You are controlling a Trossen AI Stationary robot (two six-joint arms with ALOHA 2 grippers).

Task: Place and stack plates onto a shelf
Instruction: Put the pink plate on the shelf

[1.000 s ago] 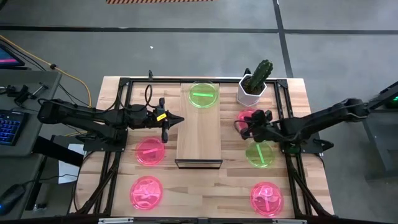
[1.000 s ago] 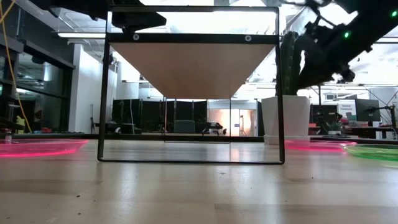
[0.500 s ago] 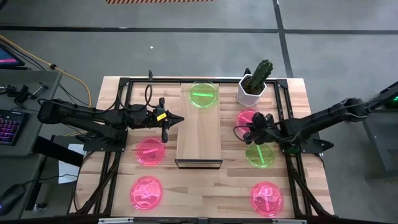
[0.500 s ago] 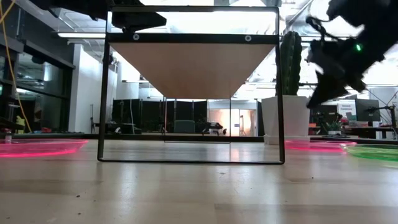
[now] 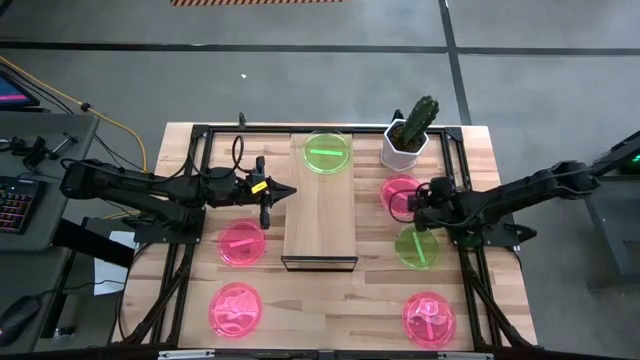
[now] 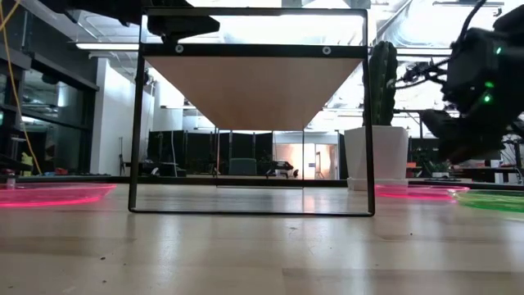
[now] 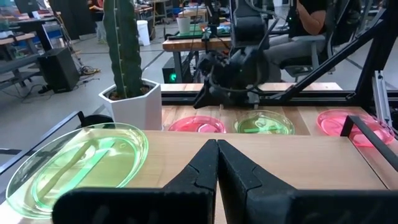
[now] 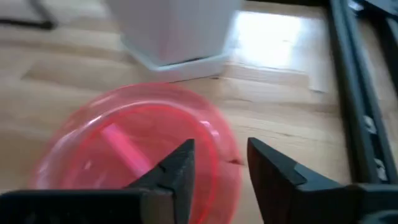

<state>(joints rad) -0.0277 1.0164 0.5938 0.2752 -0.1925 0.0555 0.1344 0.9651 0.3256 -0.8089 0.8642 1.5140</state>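
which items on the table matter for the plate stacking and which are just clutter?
Job items:
- shelf
- green plate on the shelf
- green plate on the table
- four pink plates

Clutter:
- cactus pot
- keyboard on the side desk
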